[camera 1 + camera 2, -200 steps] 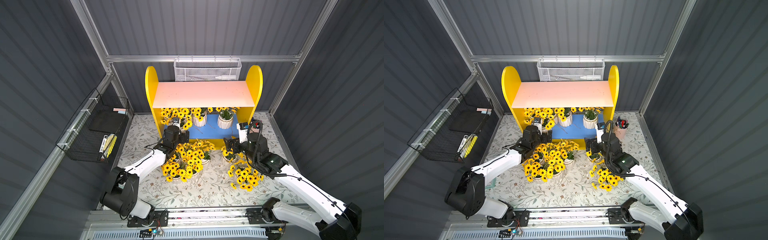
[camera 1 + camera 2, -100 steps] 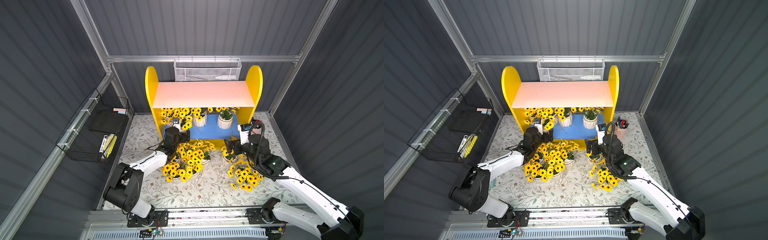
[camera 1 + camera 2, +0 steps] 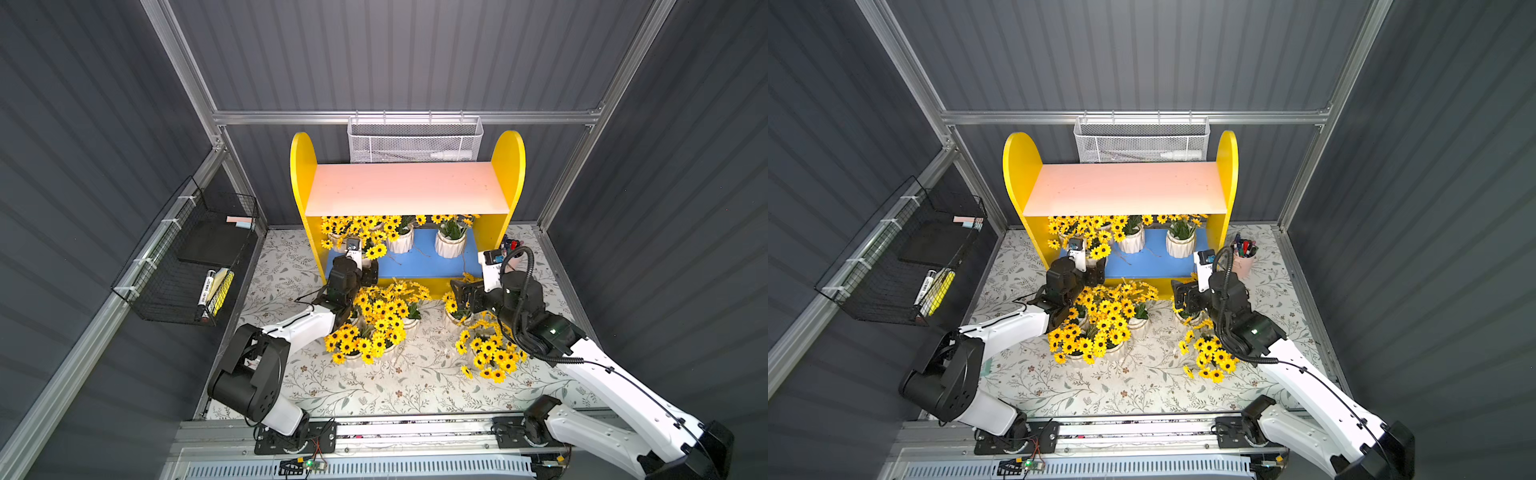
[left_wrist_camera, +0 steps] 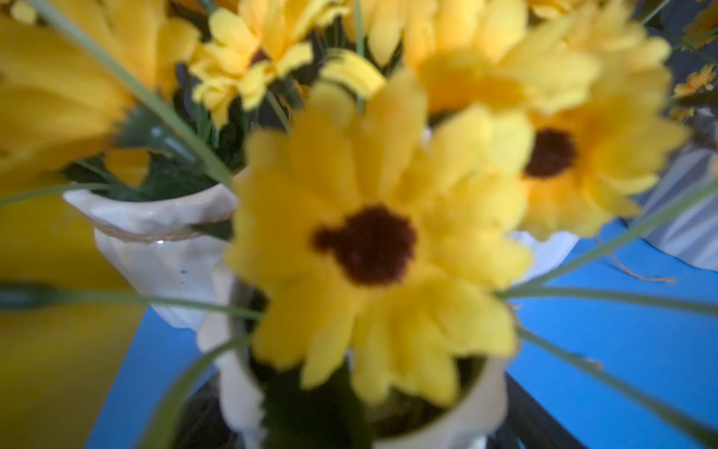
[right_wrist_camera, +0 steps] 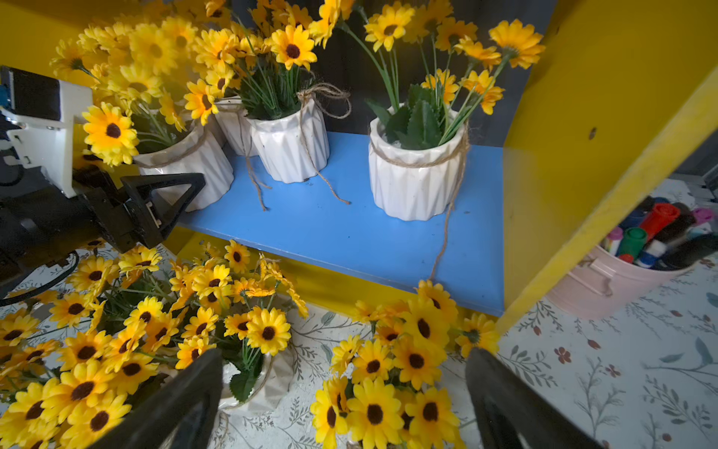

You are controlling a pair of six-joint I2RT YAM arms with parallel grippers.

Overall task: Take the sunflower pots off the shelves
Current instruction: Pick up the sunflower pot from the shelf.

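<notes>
The left arm (image 3: 299, 326) and right arm (image 3: 598, 370) are white tubes with fat, round black joints. Each wrist has a small white box (image 3: 490, 266) on it. A thick black hose (image 3: 524, 266) loops by the right wrist, and a thin black wire (image 3: 648, 397) runs along the white part. A tiny green light (image 3: 552, 331) glows there. The fingers (image 5: 186, 388) are black and pointed.

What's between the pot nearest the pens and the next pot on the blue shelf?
Just bare blue board and one loose twine tail, between end pot and neighbour pot; right wrist view shows it.
</notes>
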